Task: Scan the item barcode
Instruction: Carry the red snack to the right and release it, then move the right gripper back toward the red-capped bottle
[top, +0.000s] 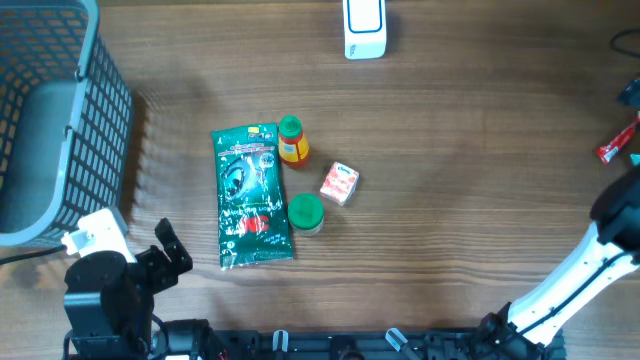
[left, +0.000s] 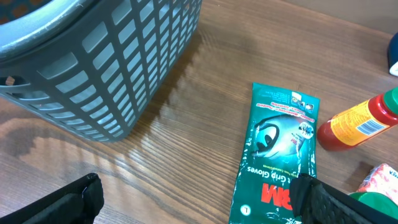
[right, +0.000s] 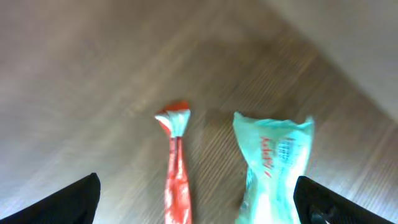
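Left gripper (left: 199, 186) released, near flat green glove packet (left: 277, 155). Right gripper (right: 196, 183) released over red twisted wrapper (right: 177, 186) and teal plastic pouch (right: 273, 162).

Mock shop checkout, shopping basket (top: 103, 120), white scanner (top: 364, 27), glove packet (top: 252, 195) on wood table (top: 460, 160)

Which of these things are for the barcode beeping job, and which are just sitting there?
For the job (any of the four items could be the one to scan):
white scanner
glove packet
orange bottle
small box
green-lidded tub

Probably just lying about:
grey basket
red wrapper
pale green wrapper
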